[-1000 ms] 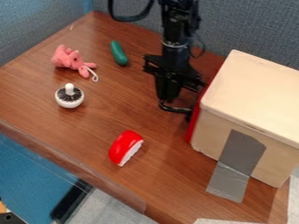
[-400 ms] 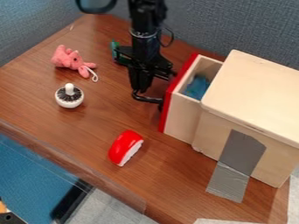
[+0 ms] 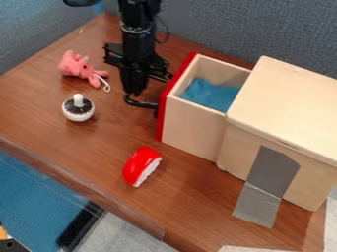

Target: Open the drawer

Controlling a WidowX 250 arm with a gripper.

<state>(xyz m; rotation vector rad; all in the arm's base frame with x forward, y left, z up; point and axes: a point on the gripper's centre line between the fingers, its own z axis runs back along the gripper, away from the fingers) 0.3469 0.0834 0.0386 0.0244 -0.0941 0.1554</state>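
Drawer (image 3: 192, 125) stood well out of the wooden box (image 3: 283, 106), red front (image 3: 178, 77) at its outer end, blue cloth (image 3: 211, 95) visible inside. Hand (image 3: 134, 91) was down at the black handle (image 3: 141, 104); whether spread or closed, could not tell. Judged: opening essentially done; at most, moving clear of the handle left.

Arm (image 3: 137, 32) cut off by top edge, wooden box (image 3: 289, 103) by right edge. Blue item (image 3: 212, 94) partly hidden behind side of drawer (image 3: 192, 125). Gripper (image 3: 133, 92) contact with black handle (image 3: 141, 104) too small to tell.
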